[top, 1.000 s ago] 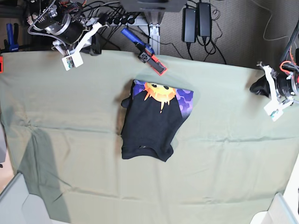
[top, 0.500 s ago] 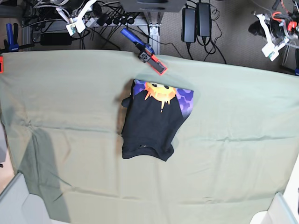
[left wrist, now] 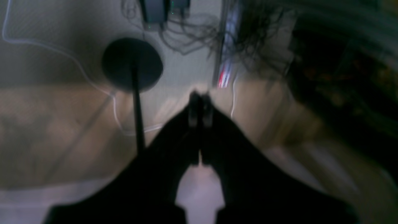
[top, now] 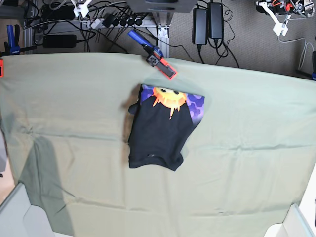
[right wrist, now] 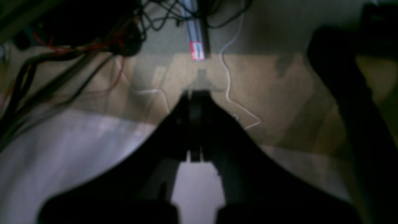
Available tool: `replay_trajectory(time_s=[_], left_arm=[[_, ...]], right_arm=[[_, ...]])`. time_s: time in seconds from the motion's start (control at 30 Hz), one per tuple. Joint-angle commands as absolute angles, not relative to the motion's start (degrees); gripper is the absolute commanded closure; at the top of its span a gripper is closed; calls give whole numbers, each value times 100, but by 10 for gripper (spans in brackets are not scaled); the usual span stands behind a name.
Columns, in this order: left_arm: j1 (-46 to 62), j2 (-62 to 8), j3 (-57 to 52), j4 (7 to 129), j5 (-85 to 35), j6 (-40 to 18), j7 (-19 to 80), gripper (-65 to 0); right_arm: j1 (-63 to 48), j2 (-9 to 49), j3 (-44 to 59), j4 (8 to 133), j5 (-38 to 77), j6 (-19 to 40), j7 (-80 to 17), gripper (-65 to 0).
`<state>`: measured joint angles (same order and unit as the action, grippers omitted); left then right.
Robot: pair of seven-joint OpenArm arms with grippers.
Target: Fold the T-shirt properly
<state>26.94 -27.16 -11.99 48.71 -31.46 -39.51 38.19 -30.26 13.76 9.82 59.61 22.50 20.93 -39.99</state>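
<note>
The T-shirt point(top: 160, 133) lies folded into a compact black bundle at the middle of the pale green table cloth point(top: 247, 148), with the purple-and-orange sun graphic showing at its far end. My left gripper point(left wrist: 200, 99) is shut and empty, held high off the table; in the base view its white fingers point(top: 277, 20) and part of its dark body show at the top right edge. My right gripper point(right wrist: 196, 93) is also shut and empty, and barely shows at the top left edge of the base view point(top: 81, 7). Both wrist views are blurred and show floor and cables, not the T-shirt.
A blue clamp with a red tip point(top: 158, 57) grips the table's back edge just behind the T-shirt. Another blue clamp point(top: 11, 39) is at the far left. Power bricks point(top: 207, 22) and cables lie behind the table. Grey bins sit at the front corners point(top: 15, 212).
Both arms have pulled down and back from the table's far corners to the top edge of the base view. The T-shirt has not moved.
</note>
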Motion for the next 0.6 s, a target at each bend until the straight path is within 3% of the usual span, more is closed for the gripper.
replay_trajectory(time_s=[0.0,0.3,0.57], left_arm=[[2517,-2744,-1229,4563,-2995,-4000,3562,0],[1017,-2235,-434,2034,-1691,-4000,1181,0],[657,-1820,434,1957,-1645,-3621,1050,0]], right_arm=[[-2882,1406,1000,5714,2161,2322,-3927,0],[-1466,1376,1000,3618,1076,2290,-2665,0],[-1114,1190,1002,3400,862,2292,-2390,0]])
